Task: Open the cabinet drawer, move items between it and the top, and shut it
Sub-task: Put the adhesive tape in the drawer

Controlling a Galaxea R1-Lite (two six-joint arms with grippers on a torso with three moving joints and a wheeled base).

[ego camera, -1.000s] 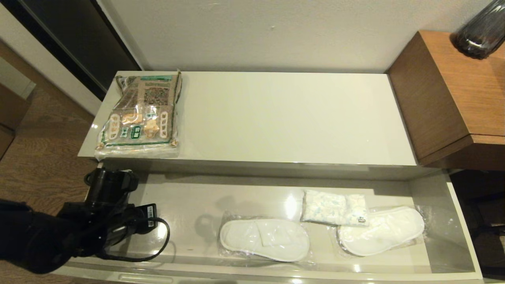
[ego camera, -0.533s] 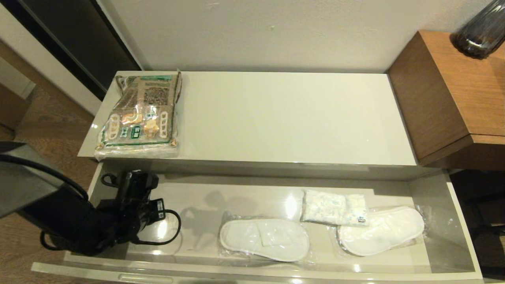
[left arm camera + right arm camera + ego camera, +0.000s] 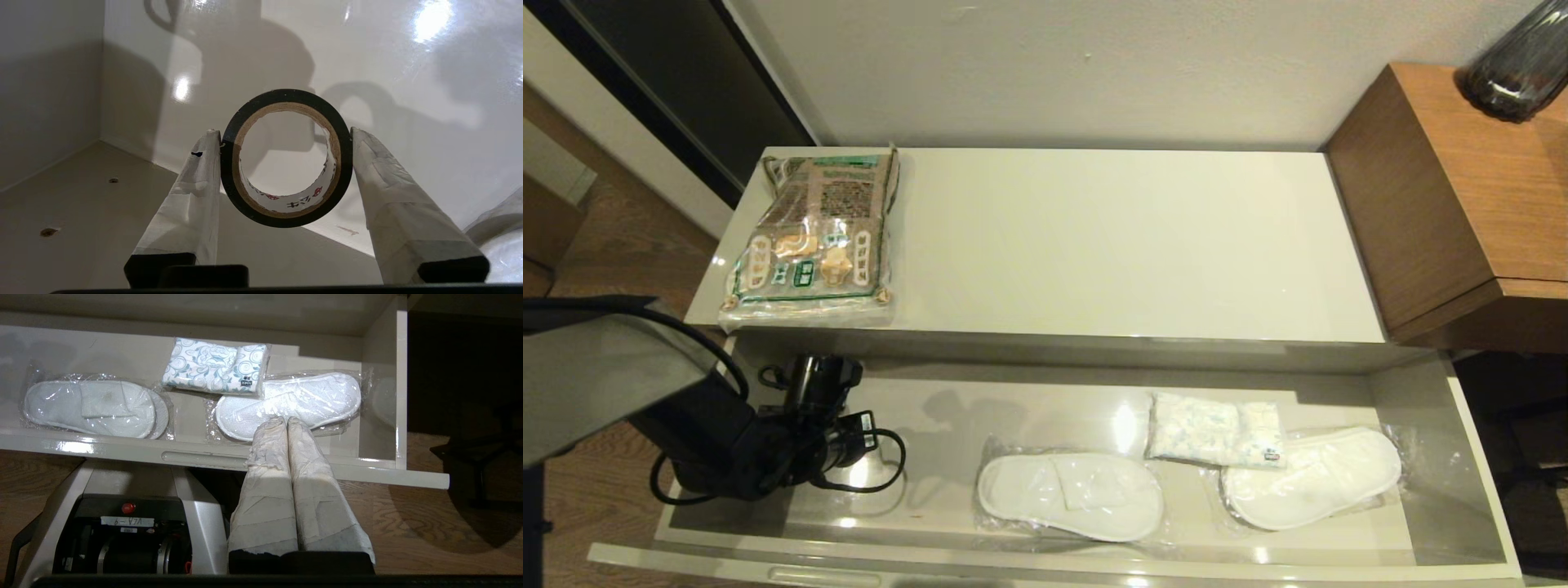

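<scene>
Glossy grey-beige surfaces of the cabinet drawer (image 3: 1437, 523) are shown pulled fully out below the top (image 3: 1111, 245), which serves as the landmark for all positions given. At the left end of the top, a brown-and-green packet (image 3: 813, 233) is seen lying flat, its near edge at the top's front edge. In front of and below that end of the top, the left gripper (image 3: 286, 139) is lowered into the left end of the drawer. A black tape roll (image 3: 287, 157) is clamped between its two taped fingers (image 3: 196, 192), one finger pressed against each side of the roll's outer rim; the roll is held flat, so that the drawer floor is seen through its cardboard core. Whether the roll touches the floor cannot be told.

Further along the drawer, in front of the right half of the top, a white patterned pack (image 3: 1217, 430) is seen, its near edge overlapping the right-hand pair of wrapped slippers (image 3: 1311, 478). A second wrapped pair (image 3: 1070, 496) lies beside these, in front of the top's middle, apart from the pack.

The right gripper (image 3: 286, 421) is held outside the drawer, above its front panel (image 3: 204, 451), with both fingers pressed together and nothing between them. A brown wooden unit (image 3: 1462, 204) stands against the right end of the top.
</scene>
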